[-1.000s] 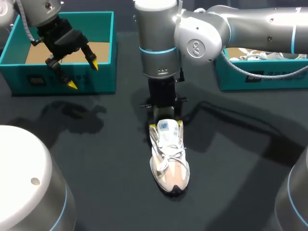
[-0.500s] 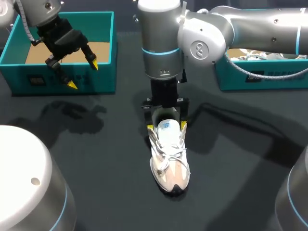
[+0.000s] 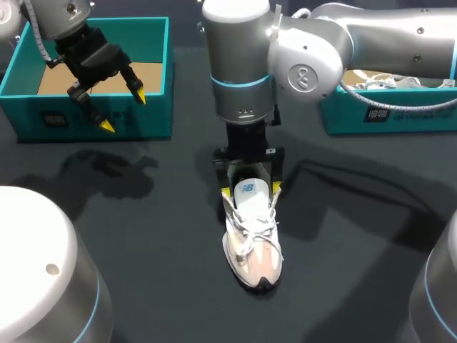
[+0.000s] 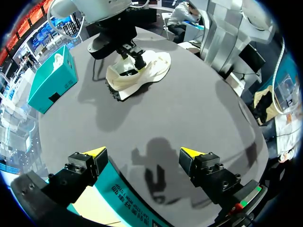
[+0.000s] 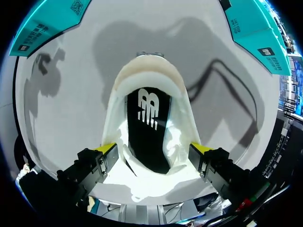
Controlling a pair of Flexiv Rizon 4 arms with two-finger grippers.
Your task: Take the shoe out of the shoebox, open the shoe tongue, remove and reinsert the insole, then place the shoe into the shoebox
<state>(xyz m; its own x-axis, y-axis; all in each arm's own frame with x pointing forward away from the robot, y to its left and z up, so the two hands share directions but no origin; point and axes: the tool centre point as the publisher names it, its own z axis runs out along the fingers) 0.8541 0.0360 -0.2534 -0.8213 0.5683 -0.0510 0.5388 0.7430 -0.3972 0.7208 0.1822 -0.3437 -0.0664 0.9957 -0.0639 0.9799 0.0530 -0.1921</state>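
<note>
The shoe [image 3: 251,239] was seen upright on the table [image 3: 143,236], outside the shoebox [image 3: 167,64]. The right gripper [image 3: 250,190] was held at its opening, fingers spread beside it. The left gripper [image 3: 123,111] was spread wide by the shoebox

Left gripper [image 4: 142,152] above rim of teal shoebox [image 4: 125,208], fingers [image 4: 87,163] spread wide, yellow tips pointing out over dark tabletop [image 4: 199,109]. Cream floor of shoebox visible under one finger. Gripper shadow on tabletop just ahead. Far ahead, well apart: pale shoe [image 4: 147,71] with dark sole edge, right gripper [image 4: 132,56] at its collar. Second teal box [image 4: 49,82] near shoe, not touching.
</note>
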